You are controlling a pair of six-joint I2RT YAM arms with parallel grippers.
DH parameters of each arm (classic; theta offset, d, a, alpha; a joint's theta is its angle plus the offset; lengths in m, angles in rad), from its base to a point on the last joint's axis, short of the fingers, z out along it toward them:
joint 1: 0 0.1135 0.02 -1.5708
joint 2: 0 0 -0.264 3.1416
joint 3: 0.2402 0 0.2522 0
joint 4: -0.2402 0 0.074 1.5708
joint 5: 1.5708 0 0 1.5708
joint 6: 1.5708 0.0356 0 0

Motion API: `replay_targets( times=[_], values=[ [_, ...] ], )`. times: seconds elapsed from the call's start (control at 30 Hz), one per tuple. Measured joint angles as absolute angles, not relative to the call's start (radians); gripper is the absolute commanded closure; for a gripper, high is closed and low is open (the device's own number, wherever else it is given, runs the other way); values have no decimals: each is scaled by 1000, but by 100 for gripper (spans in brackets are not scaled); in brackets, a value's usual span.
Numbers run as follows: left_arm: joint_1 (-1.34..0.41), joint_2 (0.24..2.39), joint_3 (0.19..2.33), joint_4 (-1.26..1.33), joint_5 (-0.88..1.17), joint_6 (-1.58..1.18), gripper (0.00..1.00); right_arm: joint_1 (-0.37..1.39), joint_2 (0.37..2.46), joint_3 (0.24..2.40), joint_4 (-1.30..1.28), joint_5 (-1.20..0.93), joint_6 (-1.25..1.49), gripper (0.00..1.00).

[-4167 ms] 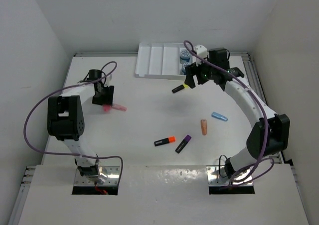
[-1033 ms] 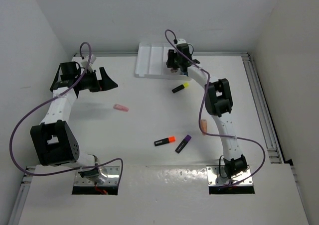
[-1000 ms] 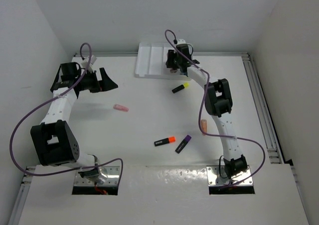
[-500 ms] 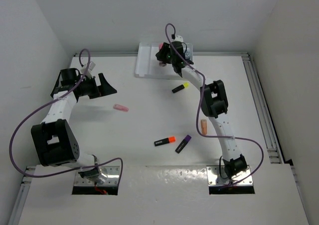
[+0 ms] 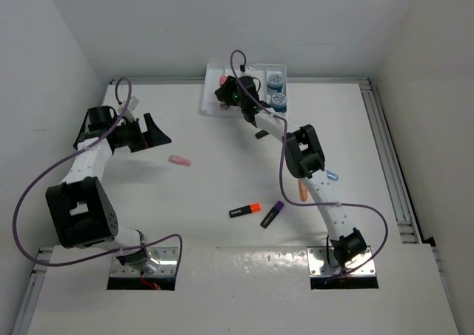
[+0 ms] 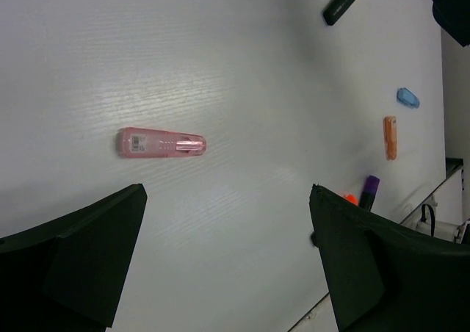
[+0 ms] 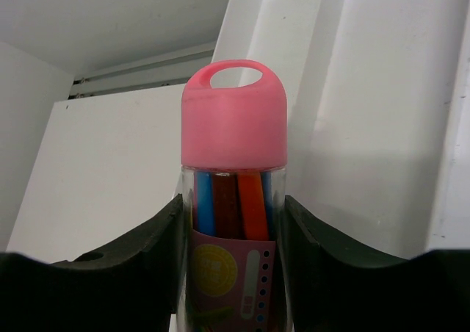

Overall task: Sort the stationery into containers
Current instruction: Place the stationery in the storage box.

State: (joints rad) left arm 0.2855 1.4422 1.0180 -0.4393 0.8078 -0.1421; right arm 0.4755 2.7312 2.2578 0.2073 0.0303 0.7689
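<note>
The white tray stands at the far middle of the table, with two blue round pieces in its right compartment. My right gripper is shut on a clear tube with a pink cap, full of coloured sticks. It holds the tube over the left end of the tray. My left gripper is open and empty, up and to the left of a pink stick, which also shows in the left wrist view. A yellow-ended highlighter lies below the tray, partly hidden by the right arm.
An orange-ended highlighter and a purple-ended one lie in the near middle. A peach stick lies partly under the right arm, and a small blue piece lies right of the arm. Side walls stand close on both sides.
My right gripper has swung left across the tray, from its right end to its left end, with the pink-capped tube in it. The left gripper has risen.
</note>
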Motion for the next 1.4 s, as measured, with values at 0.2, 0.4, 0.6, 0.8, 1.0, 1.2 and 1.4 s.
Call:
replay_targets(
  times=[0.2,0.4,0.6,0.8,1.0,1.2,1.4],
  values=[
    [302,1442,997,-439,809,-141,0,492,2736,2262,267,56,790,97],
    [303,1443,981,-437,814,-151,0,495,2749,2284,314,81,802,93],
    [303,1443,980,-431,815,-160,0,499,2792,2312,315,106,812,93],
    [303,1450,979,-426,817,-162,0,508,2815,2320,331,116,824,94],
    [303,1466,974,-418,820,-167,0,514,2815,2320,332,115,824,93],
    [303,1467,961,-414,822,-166,0,522,2815,2321,332,119,823,58],
    [316,1467,961,-418,828,-158,0,533,2818,2321,337,128,819,32]
  ],
)
